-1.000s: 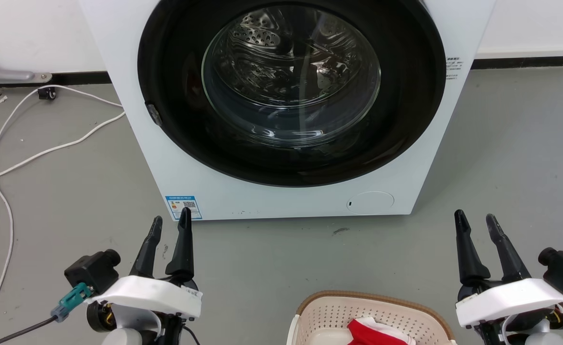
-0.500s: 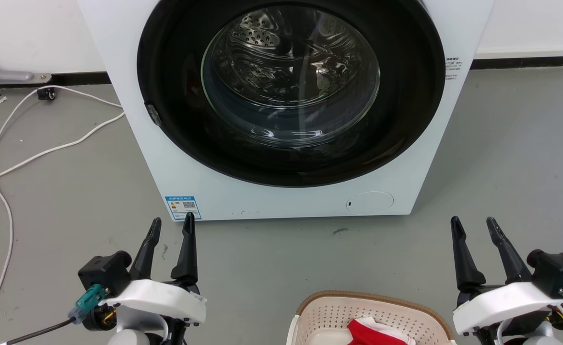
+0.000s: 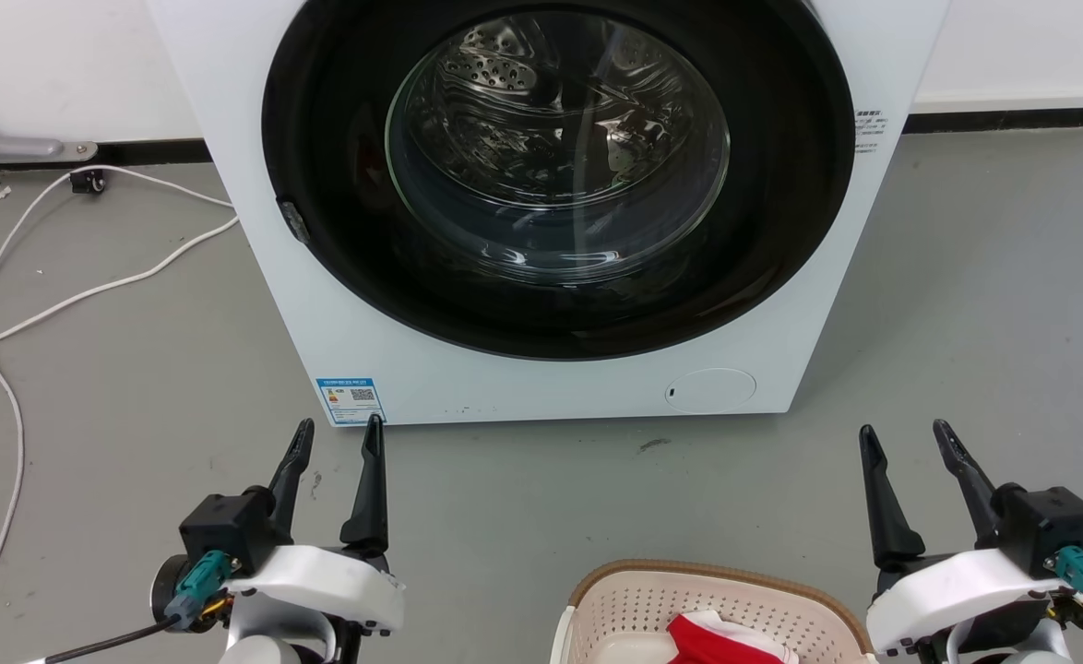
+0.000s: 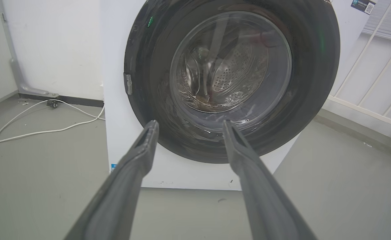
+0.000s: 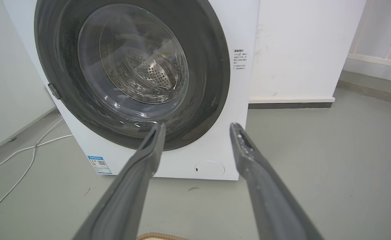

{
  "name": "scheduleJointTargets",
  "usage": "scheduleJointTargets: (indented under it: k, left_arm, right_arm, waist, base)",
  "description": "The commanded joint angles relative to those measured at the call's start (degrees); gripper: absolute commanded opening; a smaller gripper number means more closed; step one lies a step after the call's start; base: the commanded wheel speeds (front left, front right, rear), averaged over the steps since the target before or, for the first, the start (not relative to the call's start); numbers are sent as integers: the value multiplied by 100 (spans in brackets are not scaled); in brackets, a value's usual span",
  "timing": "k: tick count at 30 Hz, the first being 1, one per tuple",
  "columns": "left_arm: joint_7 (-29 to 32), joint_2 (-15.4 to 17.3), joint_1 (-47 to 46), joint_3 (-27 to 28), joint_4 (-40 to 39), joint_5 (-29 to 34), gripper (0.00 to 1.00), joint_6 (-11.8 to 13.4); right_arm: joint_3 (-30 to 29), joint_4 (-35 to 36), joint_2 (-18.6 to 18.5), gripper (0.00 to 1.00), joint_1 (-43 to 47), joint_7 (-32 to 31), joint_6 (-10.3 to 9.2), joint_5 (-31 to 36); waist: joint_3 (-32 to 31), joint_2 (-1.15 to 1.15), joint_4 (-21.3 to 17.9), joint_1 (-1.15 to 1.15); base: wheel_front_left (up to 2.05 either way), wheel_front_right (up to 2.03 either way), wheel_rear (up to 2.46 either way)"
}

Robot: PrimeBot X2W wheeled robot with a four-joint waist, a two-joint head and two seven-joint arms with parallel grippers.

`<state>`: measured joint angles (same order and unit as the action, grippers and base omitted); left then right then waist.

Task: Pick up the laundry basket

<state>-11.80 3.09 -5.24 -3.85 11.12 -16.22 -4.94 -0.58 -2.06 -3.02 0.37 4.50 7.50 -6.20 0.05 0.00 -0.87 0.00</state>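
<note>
Left pincer (image 3: pixel 339 422) and right pincer (image 3: pixel 902 427) spread, empty; best lower both evenly to opposite sides of cream perforated-plastic, brown-rimmed laundry basket (image 3: pixel 717 567).

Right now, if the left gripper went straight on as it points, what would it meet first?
The left gripper would likely meet the washing machine door, low on its dark rim; depth is unclear.

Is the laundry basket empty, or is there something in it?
Not empty. The laundry basket holds a red-and-white cloth; the picture's edge hides how much more.
</note>
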Motion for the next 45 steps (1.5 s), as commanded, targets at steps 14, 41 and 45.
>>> scheduleJointTargets:
  k: [14,41,45]
  left_arm:
    - [-190,24,-97,-79,85,713,100,95]
    - [-339,1,-28,-123,47,1202,100,166]
    - [-339,0,-35,-121,52,1218,100,165]
  right_arm:
    - [27,89,17,100,96,62,-2,644]
    - [42,-3,24,100,102,167,-2,927]
    - [37,-23,23,100,90,181,-2,908]
  waist:
    - [-9,0,-11,0]
    - [22,0,-16,0]
    - [39,0,-18,0]
  base:
    - [0,0,0]
    - [0,0,0]
    - [0,0,0]
